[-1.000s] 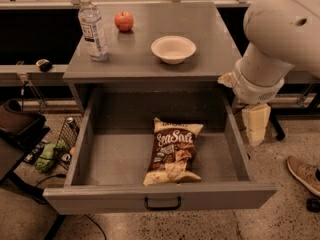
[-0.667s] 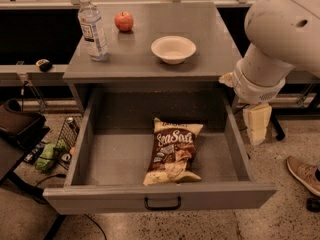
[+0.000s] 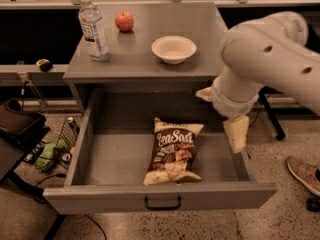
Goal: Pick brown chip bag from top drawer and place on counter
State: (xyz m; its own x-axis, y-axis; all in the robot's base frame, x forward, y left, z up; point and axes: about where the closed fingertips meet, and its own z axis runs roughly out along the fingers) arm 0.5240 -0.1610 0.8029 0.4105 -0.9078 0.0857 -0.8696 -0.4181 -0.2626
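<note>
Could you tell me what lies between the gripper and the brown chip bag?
Camera view: only bare top drawer floor separates the gripper, at the drawer's right side, from the brown chip bag.

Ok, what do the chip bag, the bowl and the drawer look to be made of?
The brown chip bag looks like thin plastic or foil film: it is crinkled and slightly shiny. The bowl is matte cream, possibly paper or plastic; I cannot tell which. The top drawer seems to be painted grey metal, going by its thin flat panels. The gripper hangs by the drawer's right wall, apart from the bag.
</note>
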